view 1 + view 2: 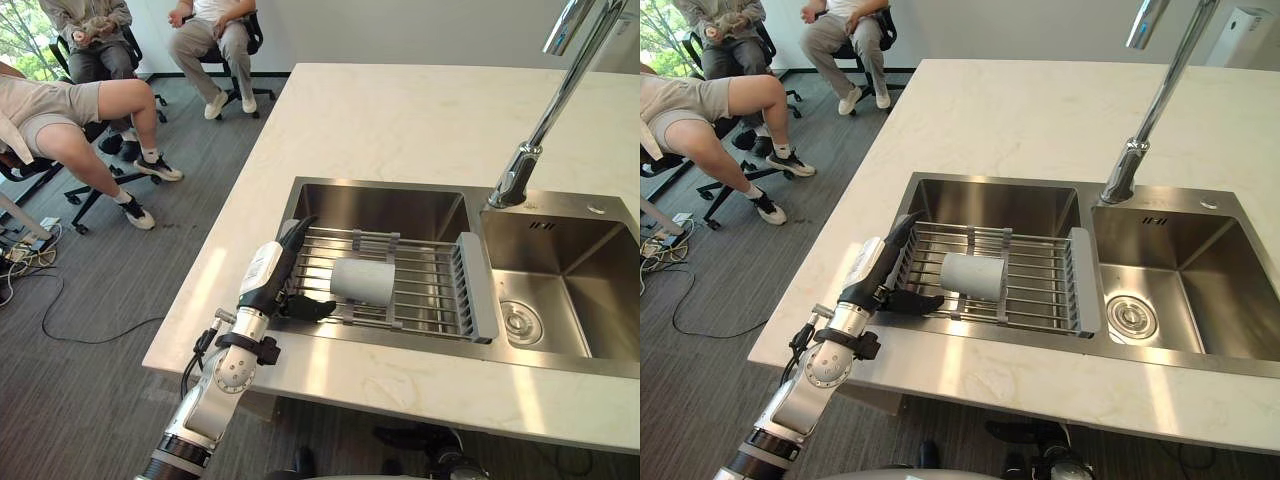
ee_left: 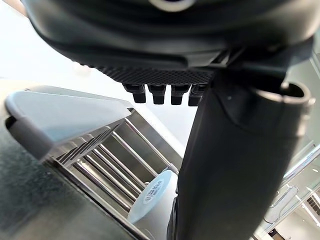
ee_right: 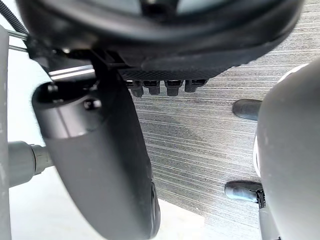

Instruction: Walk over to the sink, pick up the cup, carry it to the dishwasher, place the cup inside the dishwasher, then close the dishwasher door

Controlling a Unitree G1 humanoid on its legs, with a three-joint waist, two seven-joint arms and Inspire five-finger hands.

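Left eye view: a pale marble-look countertop (image 1: 400,120) holds a stainless double sink (image 1: 380,205), with a tall chrome faucet (image 1: 545,110) rising toward 2 o'clock. A steel drying rack (image 1: 430,290) with grey end pieces spans the basin at 9 o'clock, and the basin at 3 o'clock shows a round drain (image 1: 521,322). The cup (image 1: 363,281), pale and cylindrical, lies on its side on the rack, just below the middle of the view. The robot's arm comes in from 7 o'clock. Its left hand (image 1: 272,272) sits at the rack's 9 o'clock edge with fingers straight and spread from the thumb, grasping nothing. The thumb (image 1: 308,308) points at the cup. At 10 to 11 o'clock, three people (image 1: 70,110) sit on office chairs (image 1: 95,190) on grey carpet (image 1: 120,380). Right eye view: the same scene; here the thumb tip reaches the cup's 9 o'clock end, and whether they touch cannot be told. Left wrist view: past the dark thumb and row of fingers (image 2: 160,92) lie the rack's bars and the cup's round end, which bears a small printed label (image 2: 154,190); the print is too small to read. Right wrist view: the right hand (image 3: 165,30) hangs over the carpet, fingers relaxed, with nothing in it.
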